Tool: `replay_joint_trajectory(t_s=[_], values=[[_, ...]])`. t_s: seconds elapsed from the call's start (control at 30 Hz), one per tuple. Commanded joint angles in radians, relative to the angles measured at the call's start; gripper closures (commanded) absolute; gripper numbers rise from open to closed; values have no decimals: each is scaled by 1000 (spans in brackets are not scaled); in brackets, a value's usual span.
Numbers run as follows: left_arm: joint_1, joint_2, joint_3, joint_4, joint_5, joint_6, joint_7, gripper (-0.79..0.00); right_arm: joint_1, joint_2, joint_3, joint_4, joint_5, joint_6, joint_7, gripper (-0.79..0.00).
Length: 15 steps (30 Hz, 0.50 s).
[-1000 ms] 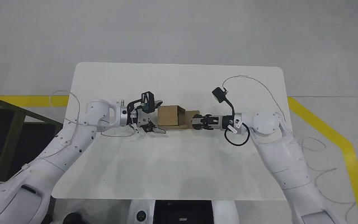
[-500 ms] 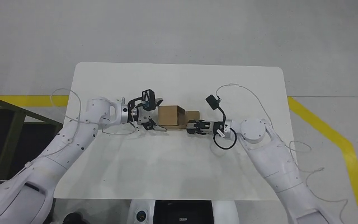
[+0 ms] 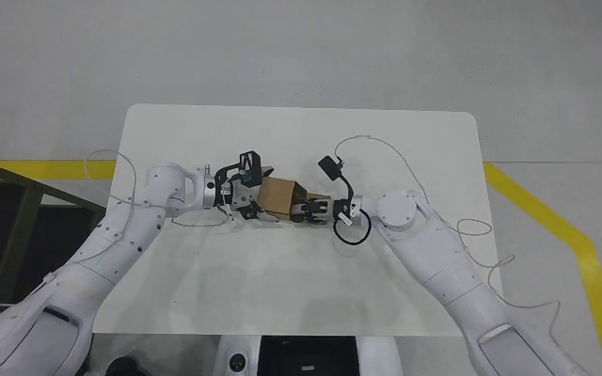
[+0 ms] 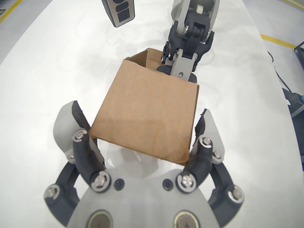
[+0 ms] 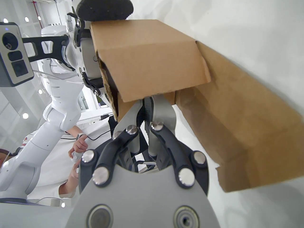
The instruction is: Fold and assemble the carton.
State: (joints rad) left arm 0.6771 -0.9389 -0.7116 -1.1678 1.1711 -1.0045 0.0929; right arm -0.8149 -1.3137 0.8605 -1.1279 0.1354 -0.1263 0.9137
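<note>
Carton (image 3: 277, 195) between left end effector (image 4: 139, 110) and right end effector (image 5: 147, 106), touching both

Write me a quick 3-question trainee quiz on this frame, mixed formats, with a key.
1. True or false: the carton is a flat, unfolded sheet.
2. On the left gripper, the fingers are: A) open, one on each side of the carton's near end; B) shut, well away from the carton; C) pushed inside the carton.
3. Which gripper reaches the carton's open end?
Key: 1 false, it is formed into a box shape. 2 A. 3 the right gripper, which is shut.
</note>
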Motion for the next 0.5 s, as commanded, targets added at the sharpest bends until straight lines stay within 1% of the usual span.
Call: replay_joint_trajectory(t_s=[0.0, 0.13, 0.23, 0.47], values=[[3, 0, -6, 2, 2, -6, -3, -785, 13, -6, -5, 18, 12, -21, -3, 0], [8, -1, -14, -1, 3, -8, -9, -785, 26, -7, 3, 34, 24, -42, 13, 0], [10, -2, -19, -3, 1, -8, -11, -785, 21, 2, 27, 21, 19, -47, 43, 0], [11, -4, -35, 3, -10, -8, -16, -785, -22, 42, 113, -66, -14, 14, 129, 0]])
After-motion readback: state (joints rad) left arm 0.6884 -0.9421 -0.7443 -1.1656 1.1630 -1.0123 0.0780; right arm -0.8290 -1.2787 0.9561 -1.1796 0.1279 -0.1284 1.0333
